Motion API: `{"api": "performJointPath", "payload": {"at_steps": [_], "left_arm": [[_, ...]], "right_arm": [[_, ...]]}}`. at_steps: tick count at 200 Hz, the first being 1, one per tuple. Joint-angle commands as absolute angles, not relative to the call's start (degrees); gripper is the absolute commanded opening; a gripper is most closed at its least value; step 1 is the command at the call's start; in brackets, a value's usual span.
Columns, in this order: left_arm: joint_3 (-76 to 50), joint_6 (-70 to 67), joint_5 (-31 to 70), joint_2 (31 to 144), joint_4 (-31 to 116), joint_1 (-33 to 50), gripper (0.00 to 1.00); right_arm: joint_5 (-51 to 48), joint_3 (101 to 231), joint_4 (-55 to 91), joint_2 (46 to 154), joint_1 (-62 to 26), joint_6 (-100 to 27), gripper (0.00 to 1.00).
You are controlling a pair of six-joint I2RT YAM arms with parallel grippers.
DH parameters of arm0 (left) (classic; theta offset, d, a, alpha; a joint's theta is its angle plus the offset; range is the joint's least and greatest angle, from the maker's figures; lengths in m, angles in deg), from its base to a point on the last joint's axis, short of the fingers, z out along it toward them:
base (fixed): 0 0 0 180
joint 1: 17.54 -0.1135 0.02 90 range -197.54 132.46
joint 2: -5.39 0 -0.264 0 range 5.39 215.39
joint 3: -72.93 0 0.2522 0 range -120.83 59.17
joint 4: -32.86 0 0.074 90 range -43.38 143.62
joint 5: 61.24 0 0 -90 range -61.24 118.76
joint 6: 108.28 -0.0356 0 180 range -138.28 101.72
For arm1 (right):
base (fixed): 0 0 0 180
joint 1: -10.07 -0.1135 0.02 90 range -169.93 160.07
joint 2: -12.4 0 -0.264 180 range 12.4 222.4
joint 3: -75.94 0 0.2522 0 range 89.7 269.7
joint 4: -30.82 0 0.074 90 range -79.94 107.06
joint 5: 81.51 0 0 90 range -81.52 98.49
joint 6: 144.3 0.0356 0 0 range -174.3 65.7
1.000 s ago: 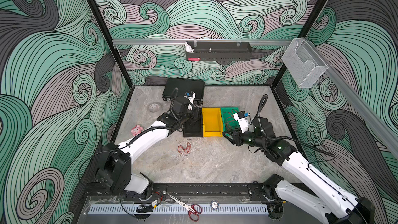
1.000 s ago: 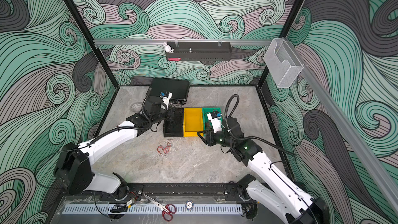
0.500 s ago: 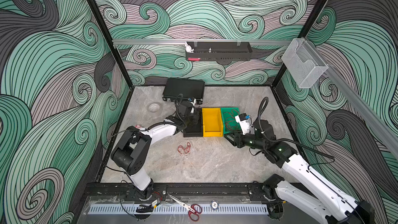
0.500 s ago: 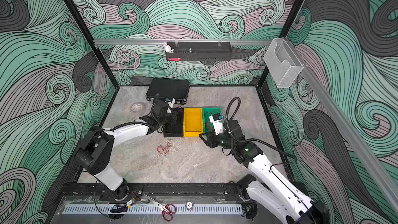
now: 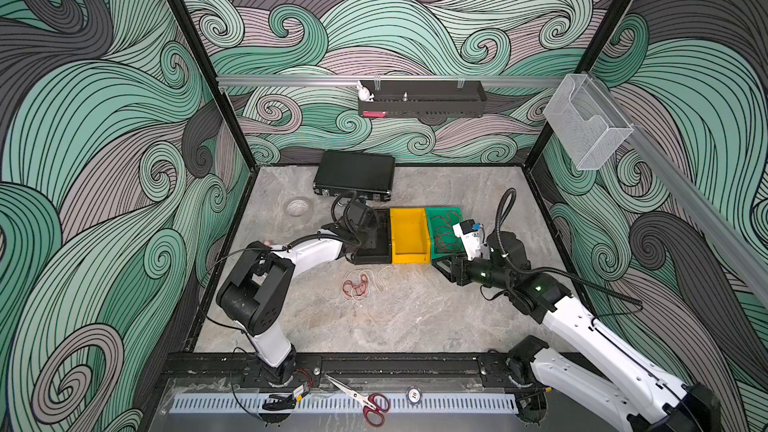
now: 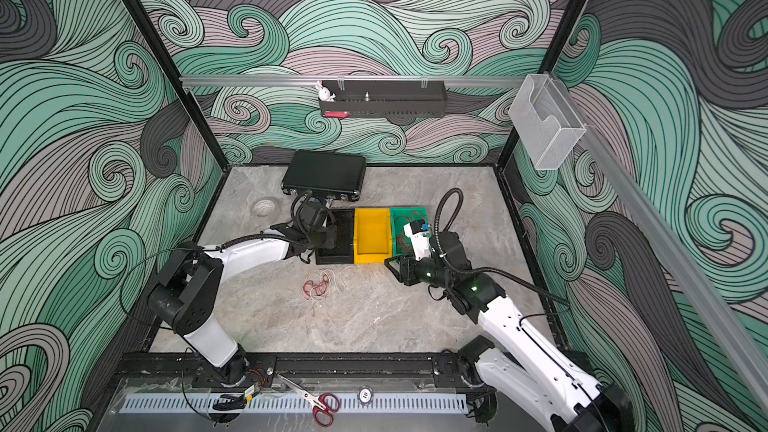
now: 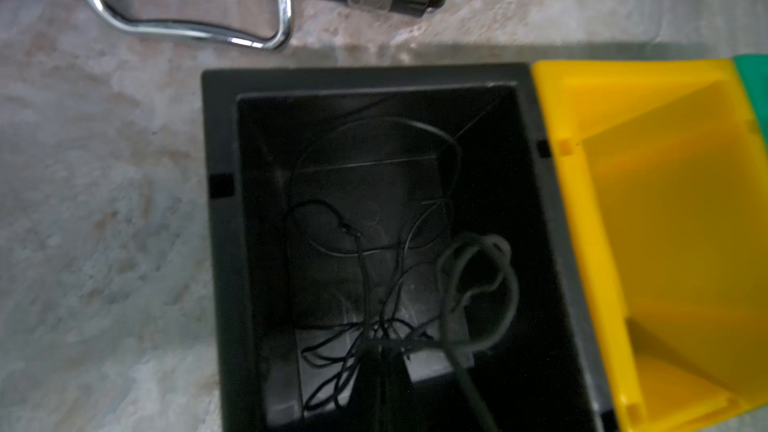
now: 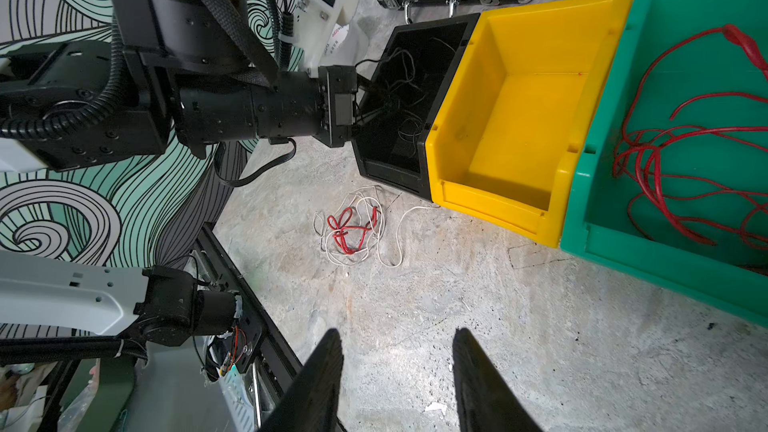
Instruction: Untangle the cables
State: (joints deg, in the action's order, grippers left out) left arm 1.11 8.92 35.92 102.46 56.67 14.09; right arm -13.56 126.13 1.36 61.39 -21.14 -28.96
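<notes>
Left pincer (image 7: 381, 353) closed on black cables (image 7: 376, 280) inside the black bin (image 7: 220, 251); right pincer (image 8: 397, 367) empty and partly spread.

The left pincer's jaws are pressed together where the thin black cables bunch up, and their loops spread over the bin floor. The black bin touches the empty yellow bin (image 5: 409, 238), which in turn touches the green bin (image 8: 665, 268), where loose red cables (image 8: 673, 147) lie. The right pincer hangs above the grey counter (image 5: 399, 322), just in front of the green bin, its fingers a moderate gap apart with nothing between them. A tangle of red and white cables (image 5: 356, 285) lies on the counter just in front of the black bin, with one white end reaching toward the yellow bin's front edge.
</notes>
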Motion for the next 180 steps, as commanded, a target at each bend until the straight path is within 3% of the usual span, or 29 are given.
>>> {"api": "performJointPath", "payload": {"at_steps": [1,56,90,120,180], "left_arm": [[-3.29,13.25,37.97,105.25,63.37,14.27,0.00],[-10.71,12.91,33.67,112.33,66.60,15.55,0.00],[-13.51,12.49,33.85,113.66,69.90,15.55,0.16],[-13.57,11.36,34.64,111.22,70.59,15.50,0.39],[-13.93,10.22,35.77,103.52,73.31,15.58,0.52]], "right_arm": [[-13.48,125.38,3.33,61.76,-20.84,-28.22,0.45],[-12.98,125.14,3.13,61.51,-20.87,-28.03,0.45],[-13.18,124.77,3.19,61.40,-20.85,-28.00,0.45],[-13.13,124.72,3.18,61.15,-20.86,-27.94,0.45],[-13.44,124.51,2.65,60.97,-20.78,-27.52,0.45]]}}
